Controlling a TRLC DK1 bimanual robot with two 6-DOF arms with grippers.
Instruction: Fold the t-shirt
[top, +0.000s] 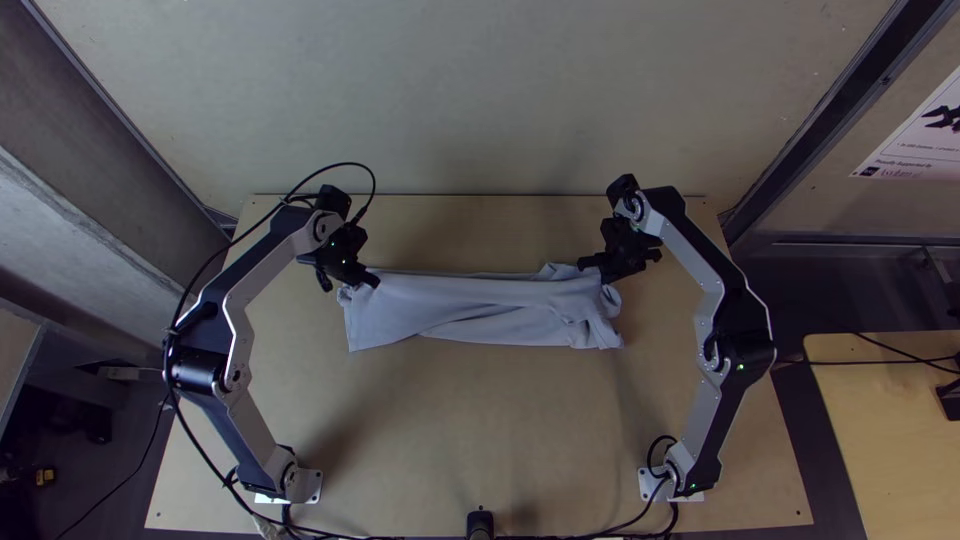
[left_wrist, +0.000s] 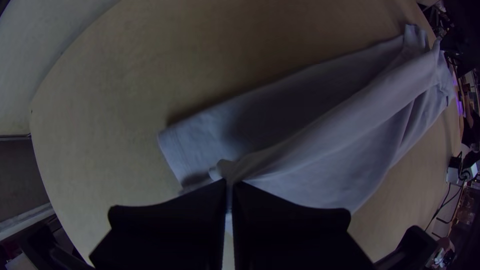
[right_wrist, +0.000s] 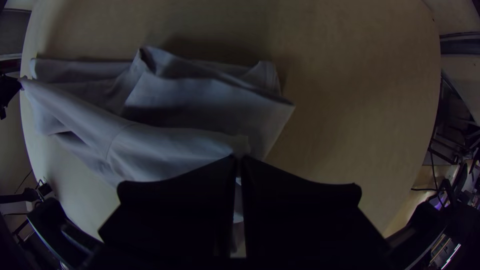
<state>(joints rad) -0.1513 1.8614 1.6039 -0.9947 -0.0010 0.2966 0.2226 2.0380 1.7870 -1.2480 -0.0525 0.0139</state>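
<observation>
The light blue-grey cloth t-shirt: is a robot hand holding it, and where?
The black left gripper pinches cloth near one end of the t-shirt; the black right gripper pinches near its other end.

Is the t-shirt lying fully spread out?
No, the t-shirt lies in a long, narrow, rumpled strip across the light wooden table.
</observation>
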